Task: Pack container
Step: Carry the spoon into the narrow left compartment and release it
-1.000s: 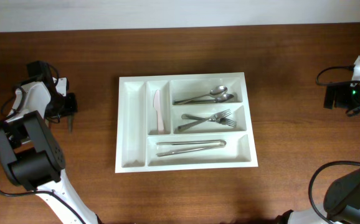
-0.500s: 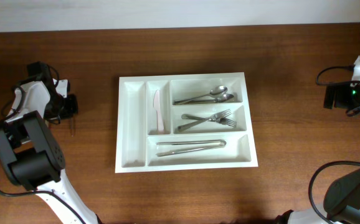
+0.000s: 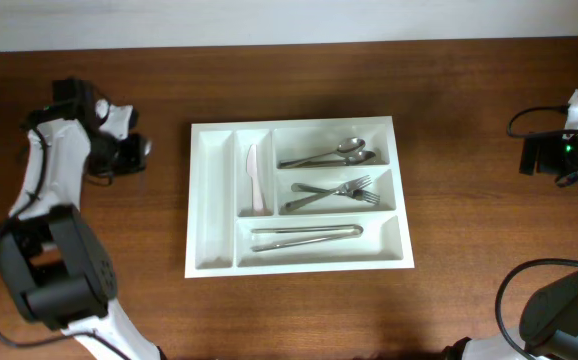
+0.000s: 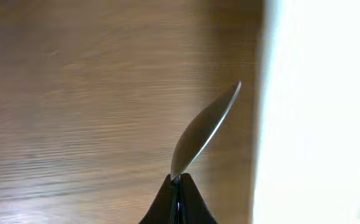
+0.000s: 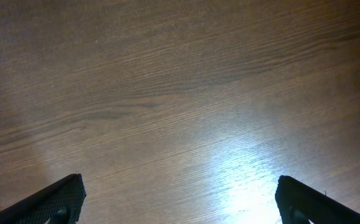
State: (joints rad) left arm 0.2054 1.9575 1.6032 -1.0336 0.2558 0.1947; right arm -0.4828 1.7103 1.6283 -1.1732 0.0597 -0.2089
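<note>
Where the left gripper [image 3: 132, 150] hangs over the left of the table [image 3: 469, 300], its jaws are pinched tight on a thin metal utensil [image 4: 205, 130]. It is bowl-shaped and probably a spoon, with the handle end hidden.

Item: the container [image 3: 212, 200]. It lies just to the right of that gripper, near but not touching, and the left arm is much the nearer. It is a white plastic tray, lying flat and square to the table.

- Leftmost narrow compartment: bare, its long axis running from the far edge to the near one. In my judgement the held spoon must be turned to that line before lowering.
- Next narrow compartment: white plastic knife [image 3: 256, 178].
- Wide compartments, far to near: spoons [image 3: 329, 155], forks [image 3: 334, 192], tongs [image 3: 306, 236].

Right gripper [image 5: 180, 205]: well apart at the table's right edge, its fingers spread wide over bare wood and holding nothing.
</note>
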